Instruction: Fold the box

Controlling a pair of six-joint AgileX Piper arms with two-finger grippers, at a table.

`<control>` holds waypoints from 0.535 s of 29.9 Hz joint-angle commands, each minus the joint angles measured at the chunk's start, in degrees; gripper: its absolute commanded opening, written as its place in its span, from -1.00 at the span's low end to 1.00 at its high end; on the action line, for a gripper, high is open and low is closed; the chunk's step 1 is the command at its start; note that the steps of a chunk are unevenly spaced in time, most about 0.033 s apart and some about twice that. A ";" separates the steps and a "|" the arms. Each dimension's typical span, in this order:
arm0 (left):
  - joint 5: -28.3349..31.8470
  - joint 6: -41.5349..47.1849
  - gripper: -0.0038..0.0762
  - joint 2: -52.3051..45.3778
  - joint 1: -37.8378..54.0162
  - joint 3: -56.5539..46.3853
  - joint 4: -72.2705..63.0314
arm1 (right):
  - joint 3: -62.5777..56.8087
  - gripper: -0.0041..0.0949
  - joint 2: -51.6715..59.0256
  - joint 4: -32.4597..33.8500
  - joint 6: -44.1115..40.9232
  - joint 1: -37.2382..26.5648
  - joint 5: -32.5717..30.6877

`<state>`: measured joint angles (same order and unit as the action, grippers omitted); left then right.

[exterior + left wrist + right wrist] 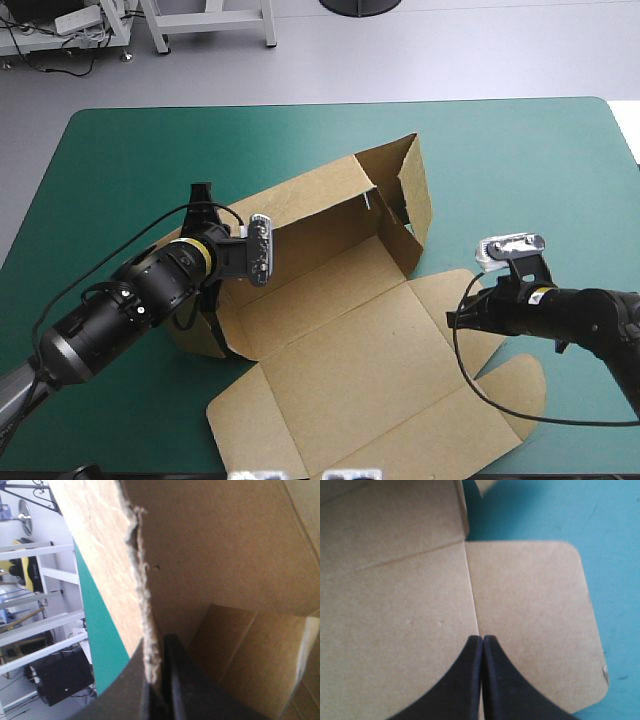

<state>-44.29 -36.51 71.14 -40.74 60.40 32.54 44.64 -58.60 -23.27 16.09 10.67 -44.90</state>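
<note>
I have the brown cut-board box [350, 330] mid-way across the teal-green surface [130, 160], far wall raised, my left end effector [158, 652] pinching its far wall near the left end, my right end effector [482, 639] pressed together over a flat flap; near walls, I judge, remain.

Left gripper [160, 666]: in the high view its fingers are hidden under the wrist and behind the raised wall of the box [340, 340], at 9 o'clock of the sheet.
Flap [196, 344] at 8 o'clock: mostly covered by the left arm [130, 300]; only a curved rim shows.
Box, left wrist view: runs past every side but the left; the frayed wall edge pinched between the fingers is blurred.
Box, right wrist view: only a rounded flap and part of the adjoining panel show ahead of the right gripper [482, 639].
Right fingertips, high view: too small and dark at 3 o'clock to tell whether they touch the board.
Right arm [590, 320]: cut off at 4 o'clock.
</note>
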 commanded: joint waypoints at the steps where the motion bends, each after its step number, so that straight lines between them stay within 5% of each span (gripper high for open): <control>1: 0.76 3.06 -0.92 -0.66 -3.06 -0.20 3.47 | 4.88 -0.95 -1.46 -1.08 0.77 -0.27 0.29; 16: 9.07 12.30 -0.92 2.53 -3.55 -0.02 20.05 | 5.28 -0.95 -4.55 -5.62 4.63 -0.27 0.50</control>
<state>-37.42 -25.16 74.40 -43.82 59.00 50.64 47.99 -63.95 -26.88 19.83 10.67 -46.01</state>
